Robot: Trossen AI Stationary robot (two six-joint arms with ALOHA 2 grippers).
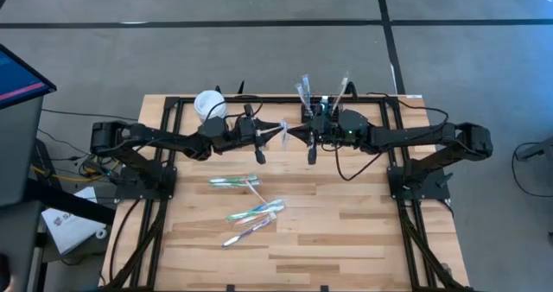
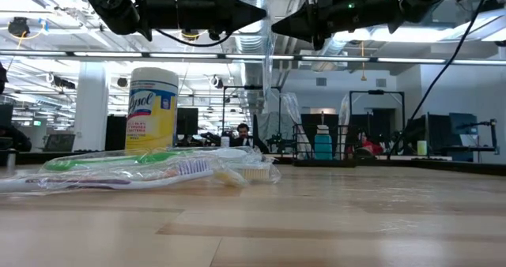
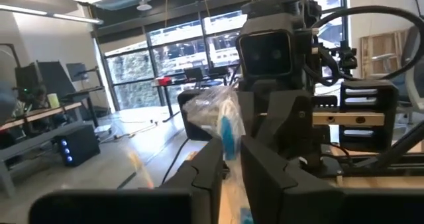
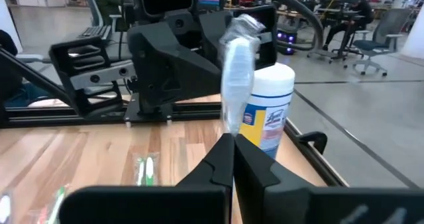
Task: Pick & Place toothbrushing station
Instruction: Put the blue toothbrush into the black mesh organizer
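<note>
The toothbrushing station, a small black wire caddy (image 1: 321, 112), stands at the table's far edge with several wrapped toothbrushes upright in it; it also shows in the low view (image 2: 304, 144). My left gripper (image 1: 278, 131) and my right gripper (image 1: 295, 132) face each other tip to tip just left of the caddy, above the table. Both are shut on one wrapped toothbrush (image 1: 285, 136), which hangs between them (image 2: 267, 69). Several more wrapped toothbrushes (image 1: 246, 207) lie flat on the table nearer the front. My left gripper pinches the wrapped toothbrush (image 3: 228, 128) between its two fingers, coming level from the table's left, fingers across the brush. The brush is clear of the table and about upright. My right gripper pinches the same toothbrush's clear wrapper (image 4: 228, 128) at its fingertips, coming level from the table's right, across the brush. The brush runs on beyond the fingers, clear of the table.
A white round tub with a yellow label (image 1: 210, 106) stands at the far edge, left of the grippers; it also shows in the low view (image 2: 152, 109). The loose toothbrushes (image 2: 142, 171) lie mid-table. Bare wood lies to the right and front. A black frame edges the table.
</note>
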